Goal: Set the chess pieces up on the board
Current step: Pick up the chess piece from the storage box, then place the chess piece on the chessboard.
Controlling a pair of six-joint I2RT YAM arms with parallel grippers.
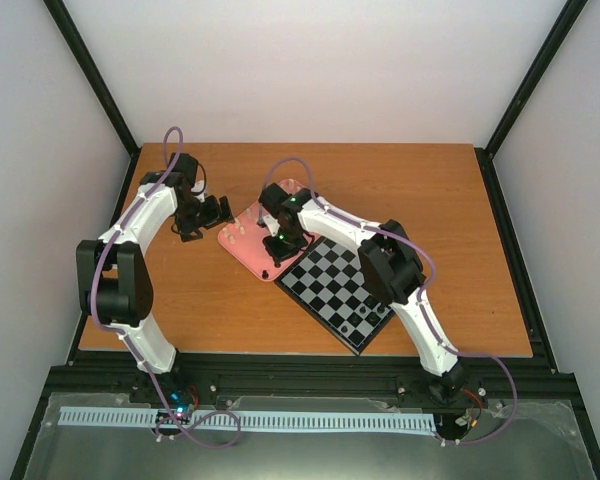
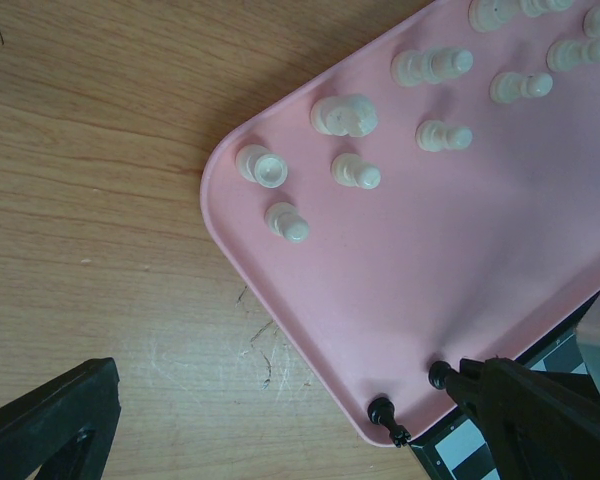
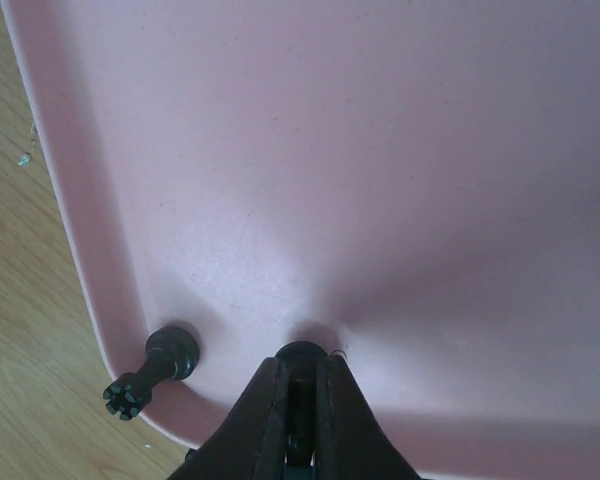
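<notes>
Right fingers (image 3: pixel 265 420) pinching black piece (image 3: pixel 298 352) at pink tray (image 3: pixel 380 150) corner, middle of counter (image 1: pixel 410 190) | left fingers (image 2: pixel 50 420) spread, between tray and left edge | piece looks light, stiff, slick, tippy: grip neck, lift straight to board (image 1: pixel 335 285)

Pink rounded tray (image 2: pixel 460 260), wooden table (image 1: pixel 410 190) beneath

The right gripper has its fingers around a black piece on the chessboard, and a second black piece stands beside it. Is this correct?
Not quite: the right wrist view shows the right gripper with its fingers around the black piece on the pink tray, not on the chessboard. The second black piece does stand beside it.
</notes>
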